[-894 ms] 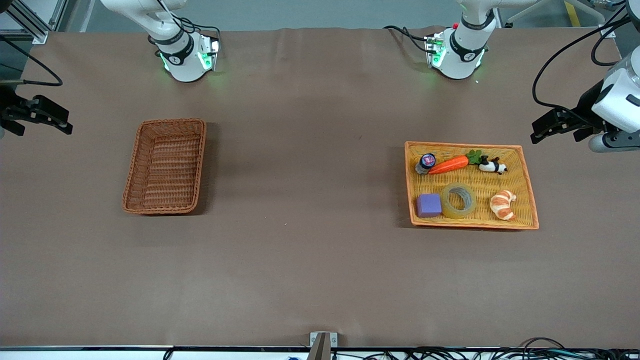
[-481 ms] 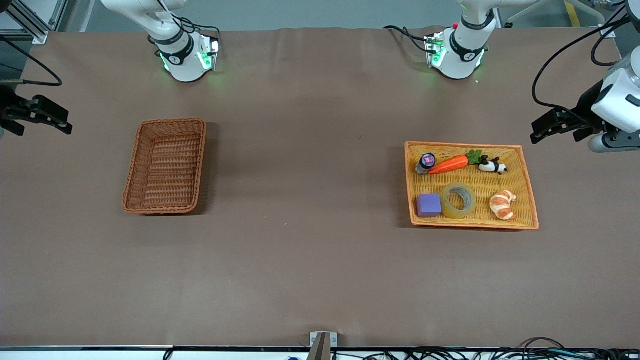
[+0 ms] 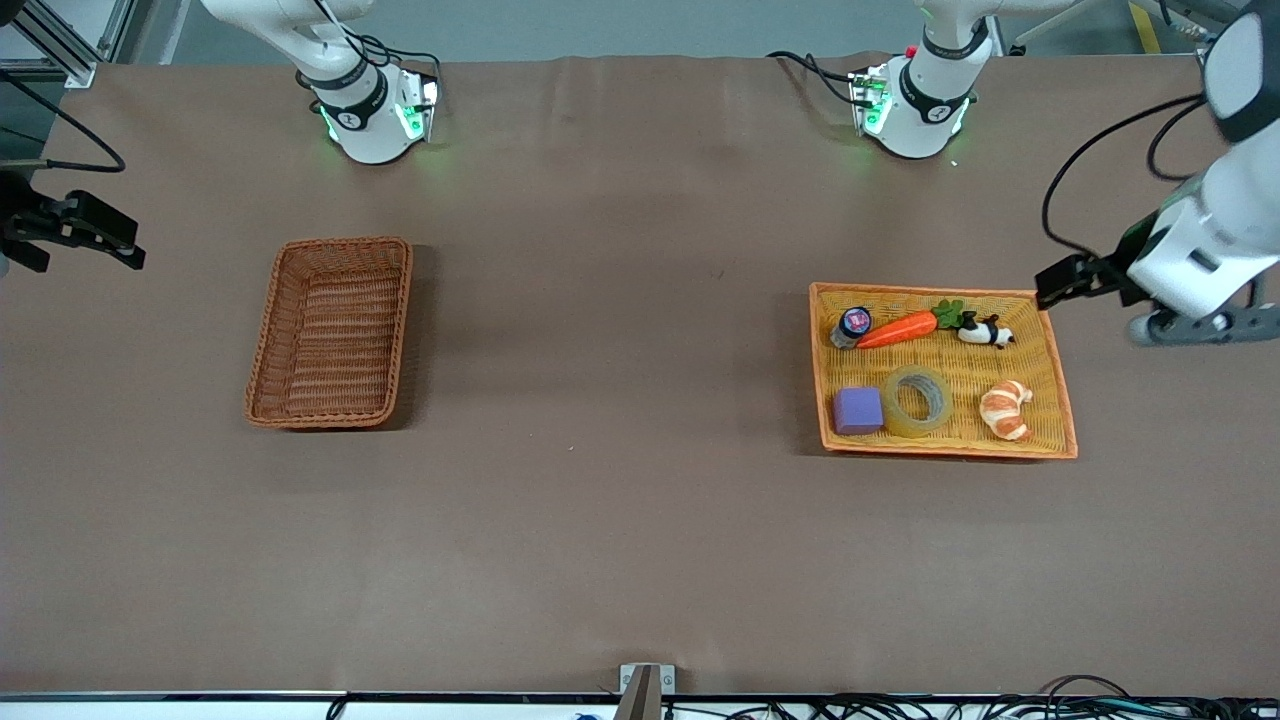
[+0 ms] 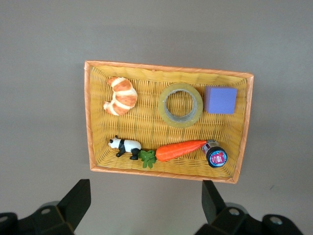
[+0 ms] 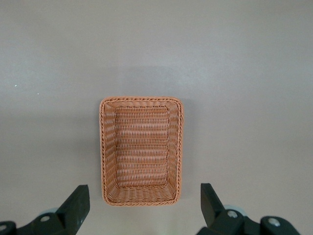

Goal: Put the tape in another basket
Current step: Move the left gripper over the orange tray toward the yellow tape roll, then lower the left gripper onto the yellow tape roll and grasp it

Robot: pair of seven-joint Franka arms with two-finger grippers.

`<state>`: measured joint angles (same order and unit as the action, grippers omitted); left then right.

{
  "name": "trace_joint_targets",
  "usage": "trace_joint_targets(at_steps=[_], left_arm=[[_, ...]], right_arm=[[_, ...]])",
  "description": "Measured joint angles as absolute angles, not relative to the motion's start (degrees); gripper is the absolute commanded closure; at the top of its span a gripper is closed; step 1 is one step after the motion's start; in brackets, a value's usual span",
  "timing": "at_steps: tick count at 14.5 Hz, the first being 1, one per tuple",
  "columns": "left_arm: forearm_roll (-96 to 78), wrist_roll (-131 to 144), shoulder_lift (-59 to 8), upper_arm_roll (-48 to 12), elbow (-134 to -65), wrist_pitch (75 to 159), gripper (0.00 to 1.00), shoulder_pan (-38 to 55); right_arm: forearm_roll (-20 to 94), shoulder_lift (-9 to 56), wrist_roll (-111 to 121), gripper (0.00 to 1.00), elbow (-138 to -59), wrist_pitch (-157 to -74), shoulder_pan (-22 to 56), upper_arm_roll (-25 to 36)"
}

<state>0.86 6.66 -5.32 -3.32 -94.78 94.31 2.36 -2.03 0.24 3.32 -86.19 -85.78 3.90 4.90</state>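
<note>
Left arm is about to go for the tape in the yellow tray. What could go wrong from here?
The tape lies flat, nearly touching the purple cube, so a finger of the open left gripper may catch the cube. The croissant lies close beside it too. The basket sits at the right arm's end, probably a long carry.

right claw (image 3: 90, 235) partly cropped, jar label (image 4: 217, 157) seemingly unreadable

No text, label or number can be read on anything here.
</note>
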Motion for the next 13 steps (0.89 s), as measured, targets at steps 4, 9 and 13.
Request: trace_joint_targets(at_steps=[4,9,13], left_arm=[[0.86,6.72,-12.49,-3.63,-95.49,100.61,0.06,2.58],[0.88,7.07,-19.29,-4.65,-100.54,110.97,0.07,2.75],[0.91,7.07,-22.56,-4.64,-105.78,118.49,0.07,2.63]], right_arm=[[-2.03,0.24,3.32,0.00,-86.20,-85.80,3.90,4.90],[-2.03,0.24,3.32,0.00,-86.21,-85.75,3.90,4.90],[-2.03,0.24,3.32,0.00,-86.21,-85.76,3.90,4.90]])
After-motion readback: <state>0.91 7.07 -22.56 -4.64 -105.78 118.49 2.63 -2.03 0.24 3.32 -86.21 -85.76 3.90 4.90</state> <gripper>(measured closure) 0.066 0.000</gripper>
